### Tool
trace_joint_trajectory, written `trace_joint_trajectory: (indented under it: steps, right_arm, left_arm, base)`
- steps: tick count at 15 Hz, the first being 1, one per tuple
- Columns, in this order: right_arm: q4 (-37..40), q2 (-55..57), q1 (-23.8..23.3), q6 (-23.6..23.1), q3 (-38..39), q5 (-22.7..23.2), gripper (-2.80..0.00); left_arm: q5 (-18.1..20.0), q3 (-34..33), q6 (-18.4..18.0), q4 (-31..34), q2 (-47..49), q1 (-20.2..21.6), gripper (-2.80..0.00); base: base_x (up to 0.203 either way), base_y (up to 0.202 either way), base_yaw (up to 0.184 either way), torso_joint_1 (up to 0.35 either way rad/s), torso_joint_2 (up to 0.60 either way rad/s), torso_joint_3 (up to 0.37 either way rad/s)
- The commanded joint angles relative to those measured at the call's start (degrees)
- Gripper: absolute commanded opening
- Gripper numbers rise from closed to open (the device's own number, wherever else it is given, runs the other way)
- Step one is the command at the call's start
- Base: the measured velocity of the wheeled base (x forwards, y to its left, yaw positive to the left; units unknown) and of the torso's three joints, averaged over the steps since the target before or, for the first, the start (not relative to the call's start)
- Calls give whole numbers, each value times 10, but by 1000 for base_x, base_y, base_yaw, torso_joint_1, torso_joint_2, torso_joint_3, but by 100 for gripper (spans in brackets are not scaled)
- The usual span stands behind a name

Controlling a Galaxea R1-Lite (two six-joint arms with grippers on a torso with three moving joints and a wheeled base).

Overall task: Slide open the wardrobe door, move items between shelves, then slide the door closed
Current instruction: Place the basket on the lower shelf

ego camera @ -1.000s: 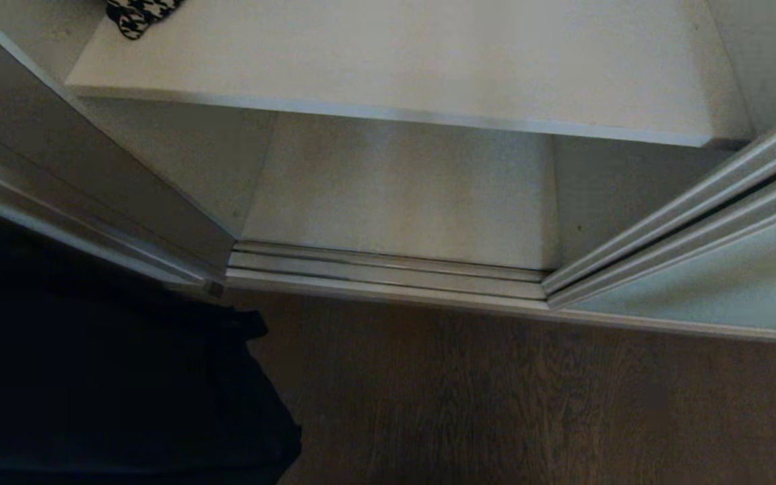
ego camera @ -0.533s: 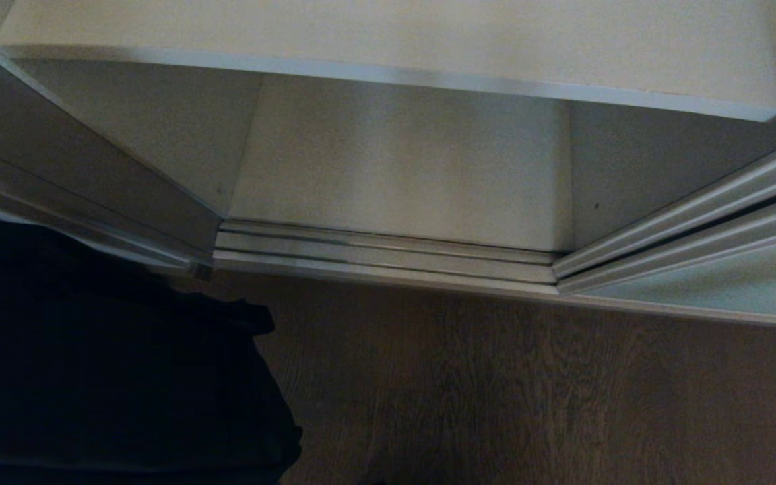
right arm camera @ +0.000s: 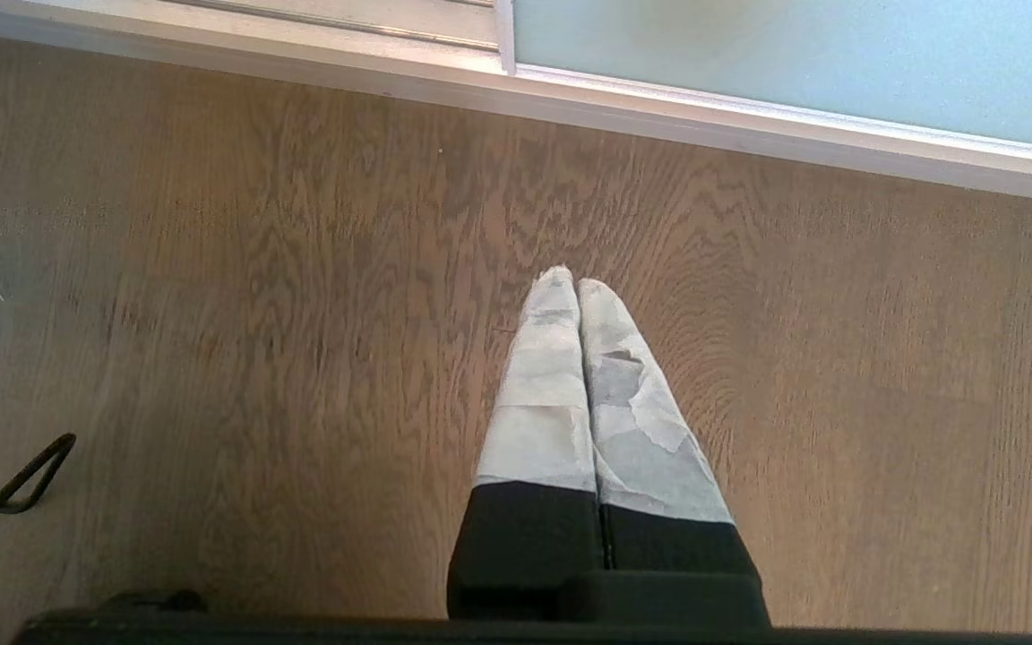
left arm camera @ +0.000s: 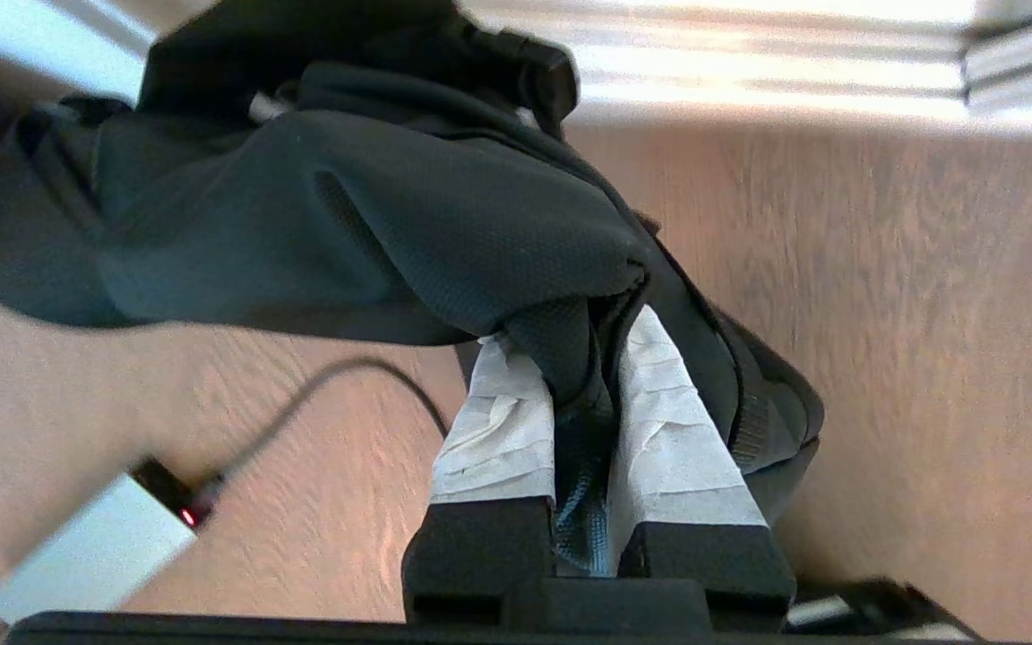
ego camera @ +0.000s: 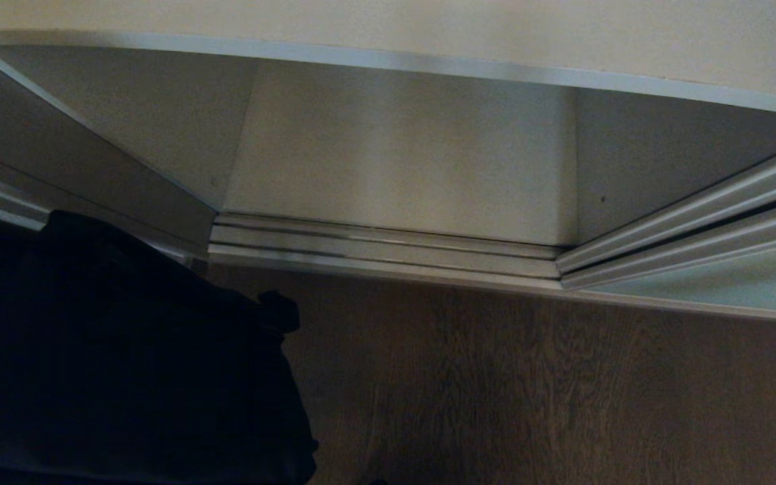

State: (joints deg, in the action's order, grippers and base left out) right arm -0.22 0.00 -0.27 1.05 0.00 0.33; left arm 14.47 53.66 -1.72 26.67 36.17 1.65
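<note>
In the head view the wardrobe stands open: a flat white shelf (ego camera: 428, 34) with a pale front edge runs across the far side, and below it lies the matte white bottom board (ego camera: 401, 182) between plain white side walls. A ribbed metal track (ego camera: 388, 249) closes off the board's near edge. At the right, the door (ego camera: 718, 286) shows a strip of frosted blue-green glass inside a slim cream frame with stepped edges. Dark wood-grain floor (ego camera: 529, 384) fills the near part, and the bag (ego camera: 118, 364), a soft, shapeless black mass, hangs at the near left over the floor, in front of the left side wall. In the left wrist view the left gripper (left arm camera: 583, 358) has its taped, wrinkled white fingers (left arm camera: 498, 421) closed on a fold of the bag (left arm camera: 346, 224), whose fine woven fabric slumps in loose folds above the floor; a black cable (left arm camera: 337, 376) runs across the wood to a small grey box (left arm camera: 90, 555). In the right wrist view the right gripper (right arm camera: 574, 291) points at bare floor near the door's frame (right arm camera: 749, 125), its taped fingers pressed together with nothing between them.
</note>
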Motion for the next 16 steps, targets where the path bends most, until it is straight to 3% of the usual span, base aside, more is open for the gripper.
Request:
trace_joint_trajectory:
  steps: [1,3,9,14,16]
  right_arm:
    - [0,-1,0,0,1,0,-280]
    - [0,-1,0,0,0,0,-280]
    - [0,-1,0,0,0,0,-280]
    - [0,-1,0,0,1,0,-280]
    - [0,-1,0,0,0,0,-280]
  left_arm:
    - [2,-17,4,-1,30,0,-280]
    - [11,-24,9,-4,57,0,-280]
    - [104,-22,25,-24,158,-1,-280]
    - [147,1,186,-60,248,-2,-280]
    - [164,44,248,-63,286,-5,-280]
  base:
    - [0,0,0,0,0,0]
    - [0,0,0,0,0,0]
    - [0,0,0,0,0,0]
    - [0,0,0,0,0,0]
    - [0,0,0,0,0,0]
